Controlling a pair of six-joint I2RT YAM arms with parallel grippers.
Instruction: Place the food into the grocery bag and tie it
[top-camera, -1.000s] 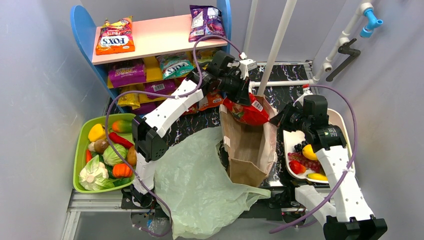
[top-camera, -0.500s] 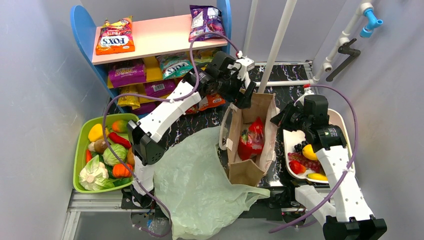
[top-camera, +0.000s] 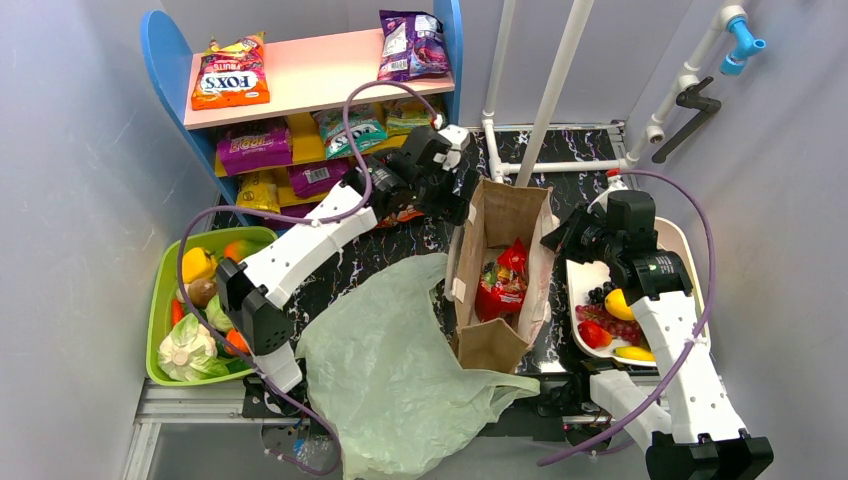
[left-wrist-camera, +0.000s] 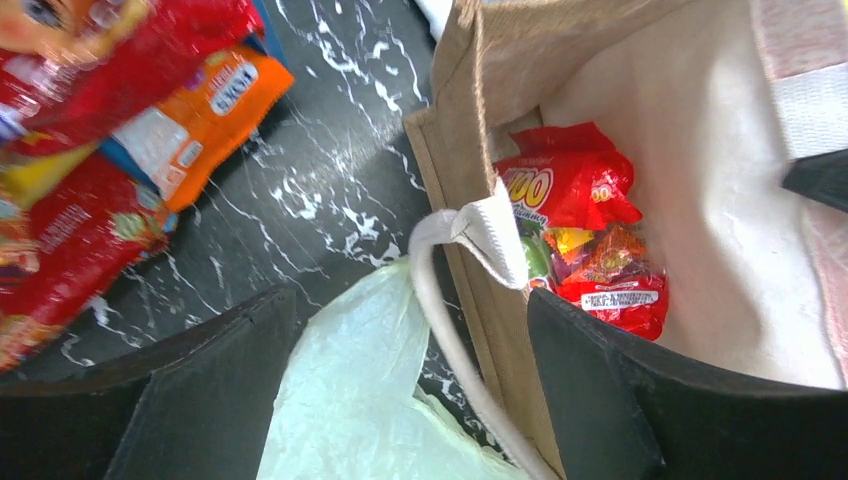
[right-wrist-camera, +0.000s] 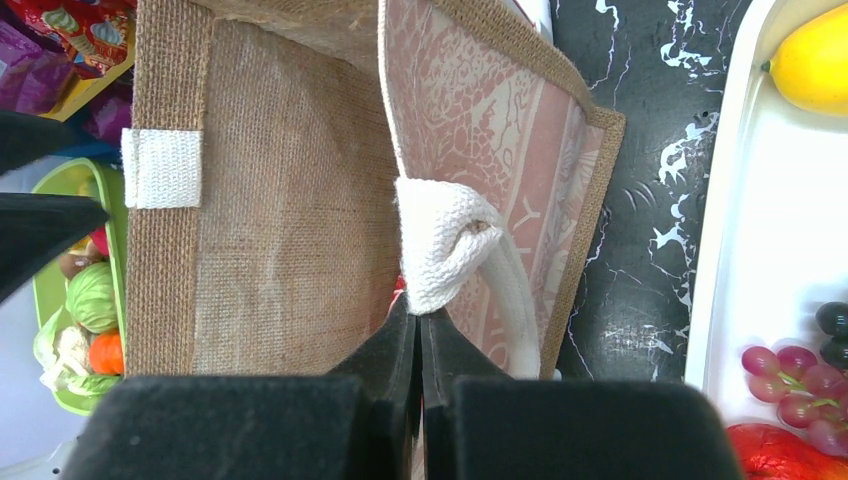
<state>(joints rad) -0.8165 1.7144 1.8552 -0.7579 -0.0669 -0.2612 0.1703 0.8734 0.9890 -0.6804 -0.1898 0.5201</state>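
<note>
Thin pale-green plastic lies crumpled on the near table and shows under my left fingers (left-wrist-camera: 350, 400). Vegetables sit in a green basket (top-camera: 158, 290) at the left: a yellow piece (top-camera: 197, 263), a green cabbage (top-camera: 215, 312) and an orange-red round one (top-camera: 238, 340). My left gripper (top-camera: 458, 195) hangs open over the left rim of the upright brown grocery bag (top-camera: 500, 350), holding nothing (left-wrist-camera: 410, 400). A red snack packet (top-camera: 503, 283) lies inside that bag. My right gripper (top-camera: 553, 240) is shut on the brown bag's right rim at its white handle (right-wrist-camera: 420, 320).
A blue and pink shelf (top-camera: 310, 75) with snack packets stands at the back left, with more packets (left-wrist-camera: 190, 110) at its foot. A white tray (top-camera: 680, 240) of fruit is at the right. White pipes (top-camera: 550, 90) rise behind the brown bag.
My left gripper opened and let the red packet fall into the brown bag, then drew back to the left. The right gripper kept its hold.
</note>
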